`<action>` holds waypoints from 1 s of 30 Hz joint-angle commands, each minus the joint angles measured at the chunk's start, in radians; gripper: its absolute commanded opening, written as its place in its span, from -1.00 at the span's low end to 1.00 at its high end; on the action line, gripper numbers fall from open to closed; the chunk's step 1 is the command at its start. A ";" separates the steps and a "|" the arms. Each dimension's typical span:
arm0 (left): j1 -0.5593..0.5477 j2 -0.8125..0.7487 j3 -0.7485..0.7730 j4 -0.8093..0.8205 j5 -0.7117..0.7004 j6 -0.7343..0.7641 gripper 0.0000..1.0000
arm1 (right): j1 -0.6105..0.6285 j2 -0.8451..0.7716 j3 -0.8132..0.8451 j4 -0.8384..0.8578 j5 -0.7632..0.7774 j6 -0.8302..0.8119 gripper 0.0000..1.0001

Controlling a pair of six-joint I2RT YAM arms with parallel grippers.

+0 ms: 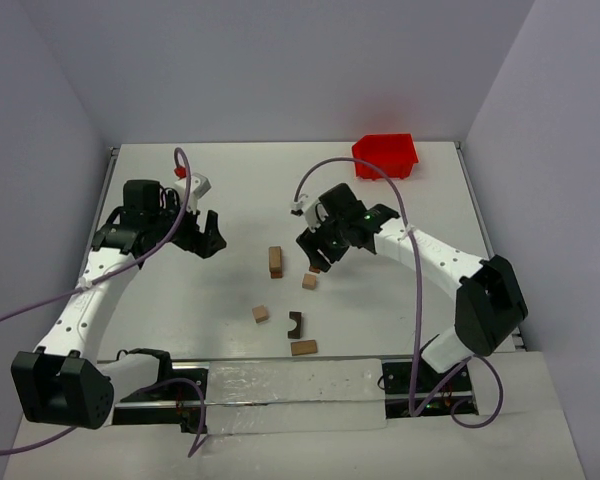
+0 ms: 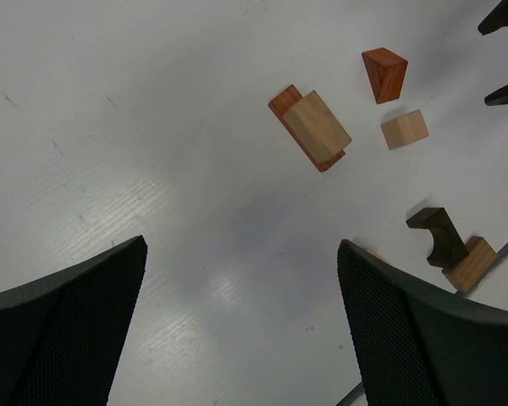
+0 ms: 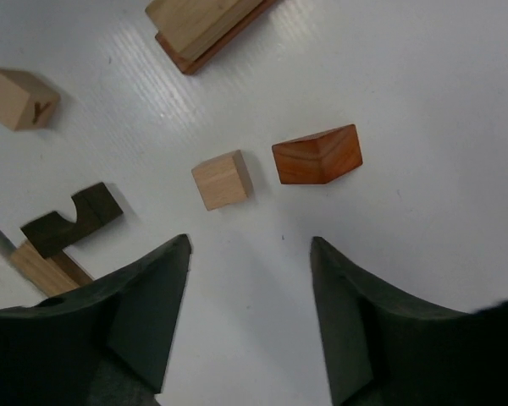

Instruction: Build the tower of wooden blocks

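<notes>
- Table (image 1: 180, 300): walls close it off at 9, 12 and 3 o'clock, with bare surface all around the pieces.
- Red bin (image 1: 385, 155): one, at 1 o'clock, well apart.
- Left gripper (image 2: 241, 245): wide, empty.
- Right gripper (image 3: 250, 245): partly spread, empty, near the wedge (image 3: 317, 155).
- Wood blocks, seven at centre: two-bar stack (image 3: 203, 25), two cubes (image 3: 223, 179), arch (image 3: 72, 220) touching a tan bar (image 3: 42, 266).

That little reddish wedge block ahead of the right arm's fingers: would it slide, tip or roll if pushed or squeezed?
The reddish wedge looks like solid wood, so probably stiff and light. It lies on a flat face on the smooth table, so a push would likely slide it, not roll it. Its slanted face might let the fingers slip.
</notes>
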 commanded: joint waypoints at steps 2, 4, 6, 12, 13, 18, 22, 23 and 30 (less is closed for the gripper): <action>0.006 0.006 -0.013 0.034 0.065 0.008 0.99 | 0.016 0.109 0.068 -0.036 -0.051 -0.101 0.16; 0.007 0.010 -0.014 0.037 0.069 0.010 0.98 | 0.026 0.149 0.083 -0.037 -0.049 -0.107 0.09; 0.008 0.014 -0.014 0.039 0.066 0.010 0.99 | 0.030 0.166 0.094 -0.036 -0.046 -0.112 0.07; 0.008 0.042 -0.013 0.039 0.036 0.013 0.99 | 0.058 0.223 0.099 -0.017 -0.027 -0.114 0.03; 0.008 0.044 -0.013 0.041 0.037 0.013 0.99 | 0.064 0.228 0.099 -0.015 -0.027 -0.114 0.03; 0.008 0.056 -0.011 0.043 0.037 0.017 0.98 | 0.090 0.251 0.103 -0.012 -0.024 -0.123 0.03; 0.008 0.061 -0.010 0.044 0.035 0.017 0.99 | 0.102 0.277 0.108 -0.009 -0.015 -0.132 0.03; 0.008 0.062 -0.009 0.044 0.034 0.017 0.99 | 0.103 0.282 0.109 -0.009 -0.013 -0.133 0.04; 0.008 0.065 -0.011 0.046 0.031 0.022 0.98 | 0.104 0.303 0.099 -0.006 -0.009 -0.153 0.04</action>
